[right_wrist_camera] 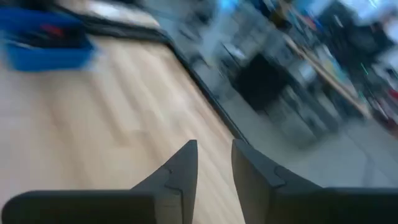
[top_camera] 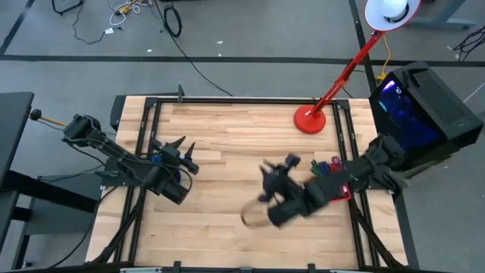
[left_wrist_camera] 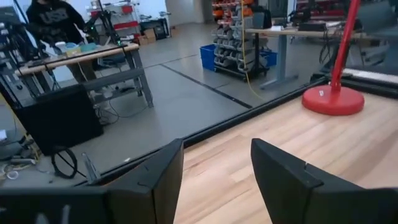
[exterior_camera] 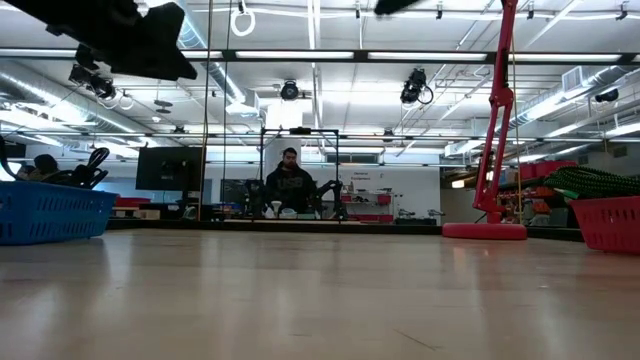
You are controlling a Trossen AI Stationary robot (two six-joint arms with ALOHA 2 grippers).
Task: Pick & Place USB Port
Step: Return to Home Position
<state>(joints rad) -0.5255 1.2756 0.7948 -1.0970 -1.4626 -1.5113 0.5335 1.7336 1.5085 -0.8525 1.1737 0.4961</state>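
Note:
No USB port shows in any view. My left gripper [top_camera: 189,155] hangs open over the table's left part, beside a blue basket [top_camera: 157,160]. Its fingers [left_wrist_camera: 163,171] stand wide apart with only bare wood between them. My right gripper [top_camera: 266,182] reaches from the right edge to the table's middle, above the wood. In the right wrist view the right gripper [right_wrist_camera: 214,146] shows a narrow gap with nothing in it, and the picture is blurred. The blue basket [right_wrist_camera: 43,38] lies ahead of it.
A red desk lamp stands by its round base [top_camera: 309,119] at the far right. A red basket [top_camera: 330,168] holding coloured cables sits at the right edge, under the right arm. A faint pale smear [top_camera: 253,216] lies near the right gripper. A person [exterior_camera: 290,185] stands beyond the far edge.

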